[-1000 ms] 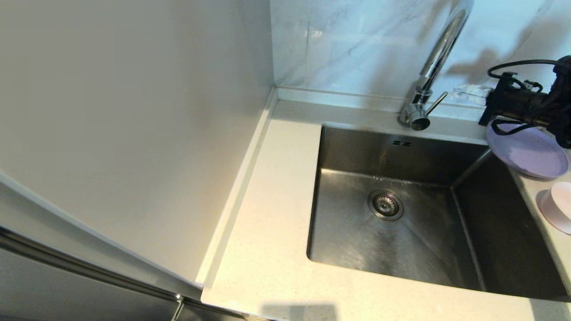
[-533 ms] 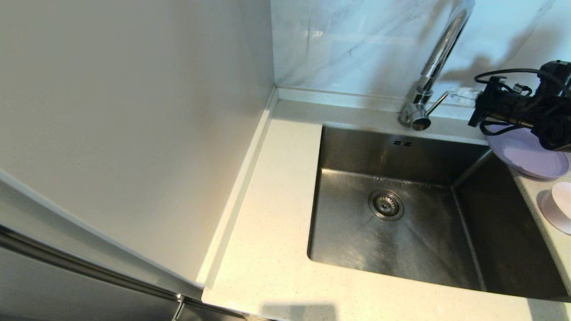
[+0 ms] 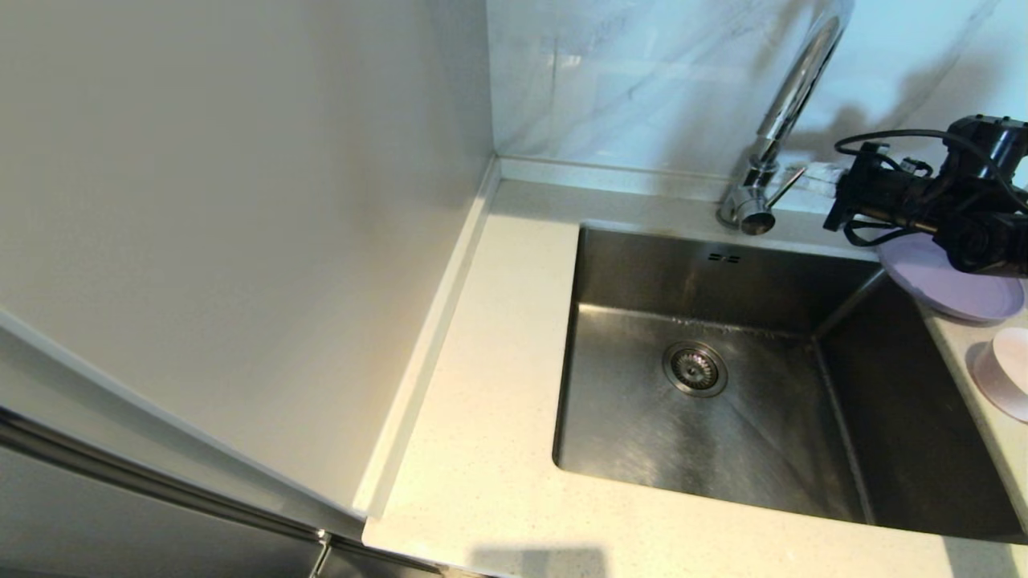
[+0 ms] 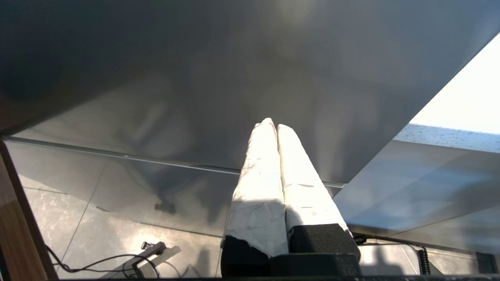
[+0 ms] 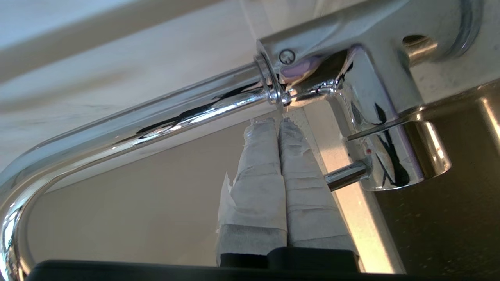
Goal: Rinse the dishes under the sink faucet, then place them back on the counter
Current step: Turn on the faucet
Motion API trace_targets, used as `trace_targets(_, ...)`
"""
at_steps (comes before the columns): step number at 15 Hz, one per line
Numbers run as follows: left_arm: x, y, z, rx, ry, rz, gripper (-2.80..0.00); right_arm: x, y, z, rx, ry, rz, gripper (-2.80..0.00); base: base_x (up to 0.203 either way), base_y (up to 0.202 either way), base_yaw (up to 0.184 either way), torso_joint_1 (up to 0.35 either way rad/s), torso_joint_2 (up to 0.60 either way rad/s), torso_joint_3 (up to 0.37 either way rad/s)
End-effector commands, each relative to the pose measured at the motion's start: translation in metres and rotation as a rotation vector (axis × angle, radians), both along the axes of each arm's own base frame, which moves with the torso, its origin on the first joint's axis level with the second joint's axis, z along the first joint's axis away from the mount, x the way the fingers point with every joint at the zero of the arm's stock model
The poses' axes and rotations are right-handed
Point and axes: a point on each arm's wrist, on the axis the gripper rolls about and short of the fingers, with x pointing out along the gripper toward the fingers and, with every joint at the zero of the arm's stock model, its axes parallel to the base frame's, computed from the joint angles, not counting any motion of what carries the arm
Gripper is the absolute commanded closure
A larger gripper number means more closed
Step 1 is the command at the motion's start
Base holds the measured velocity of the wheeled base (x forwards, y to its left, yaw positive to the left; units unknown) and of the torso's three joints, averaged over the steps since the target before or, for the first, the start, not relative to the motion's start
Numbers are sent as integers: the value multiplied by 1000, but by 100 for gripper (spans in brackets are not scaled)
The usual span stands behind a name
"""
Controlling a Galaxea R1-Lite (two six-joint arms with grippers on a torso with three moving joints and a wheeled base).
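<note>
The chrome sink faucet [image 3: 791, 88] rises from the back of the cream counter [image 3: 482, 401], its thin lever [image 3: 783, 186] pointing right. My right gripper [image 3: 809, 173] hovers at the lever's tip, shut and empty. In the right wrist view its taped fingers [image 5: 300, 175] are pressed together, and the lever [image 5: 347, 175] ends right beside one of them, below the spout [image 5: 156, 117]. The lavender plate [image 3: 956, 291] lies on the counter right of the basin, partly under the right arm. The pink bowl [image 3: 1008, 373] sits nearer, at the view's edge. My left gripper [image 4: 273, 124] is parked low, shut and empty.
The square steel basin [image 3: 803, 273] has a round drain [image 3: 695, 369] in its floor. A tall white panel [image 3: 241, 201] stands on the left, and marbled wall tiles [image 3: 626, 72] run behind the faucet. In the left wrist view a grey cabinet front [image 4: 195, 78] hangs over a tiled floor.
My right arm has moved left from above the plate towards the faucet, bringing its fingertips to the lever's tip. About as much of the plate shows as before. Plate and bowl have not moved.
</note>
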Motion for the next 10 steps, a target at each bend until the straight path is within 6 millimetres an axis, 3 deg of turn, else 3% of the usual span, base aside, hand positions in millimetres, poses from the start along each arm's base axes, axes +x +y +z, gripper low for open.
trace_targets(1,0,0,0,0,0,0,0,0,1,0,25,15,16,0,0,0,0,0,0,0)
trace_targets(4,0,0,0,0,0,0,0,-3,0,1,37,37,125,0,0,0,0,0,0,0)
trace_targets(7,0,0,0,0,0,0,0,-10,-13,1,26,61,278,0,0,0,0,0,0,0)
trace_targets(10,0,0,0,0,0,0,0,-11,-18,-1,27,67,280,0,0,0,0,0,0,0)
